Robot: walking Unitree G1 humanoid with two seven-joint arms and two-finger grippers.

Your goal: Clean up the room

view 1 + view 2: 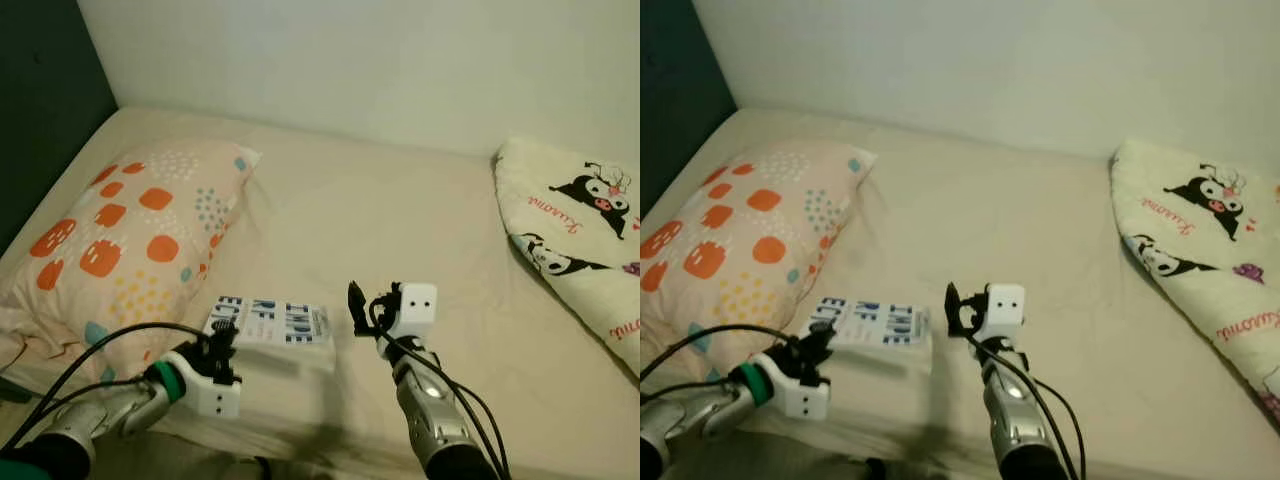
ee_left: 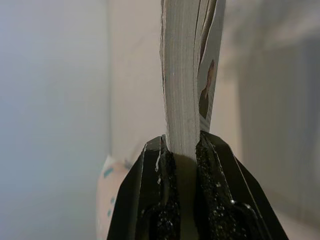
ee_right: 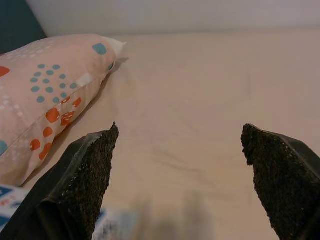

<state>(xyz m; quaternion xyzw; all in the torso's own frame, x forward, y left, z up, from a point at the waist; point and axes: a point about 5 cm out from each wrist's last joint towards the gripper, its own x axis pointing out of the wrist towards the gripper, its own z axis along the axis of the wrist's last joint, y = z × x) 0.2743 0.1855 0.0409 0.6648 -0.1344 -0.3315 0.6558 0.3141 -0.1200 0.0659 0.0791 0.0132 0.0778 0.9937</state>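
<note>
A soft pillow (image 1: 120,240) printed with orange blobs and teal dots lies at the left of the beige bed (image 1: 380,230), beside a dark headboard (image 1: 40,110). Just right of the pillow, near the bed's front edge, a thin white book (image 1: 270,322) with blocky blue letters is held above the bed; the left gripper (image 1: 222,338) has its black fingers clamped on the book's near left edge. The left wrist view adds what the head views cannot: the pale page block edge-on, pinched tight between two gritty black pads (image 2: 210,165). The right gripper (image 1: 362,308) hovers just right of the book, and its wrist view shows rough-textured fingers (image 3: 85,170) spread wide with nothing between them. At far right lies a folded cream blanket (image 1: 580,230) with black cartoon figures.
</note>
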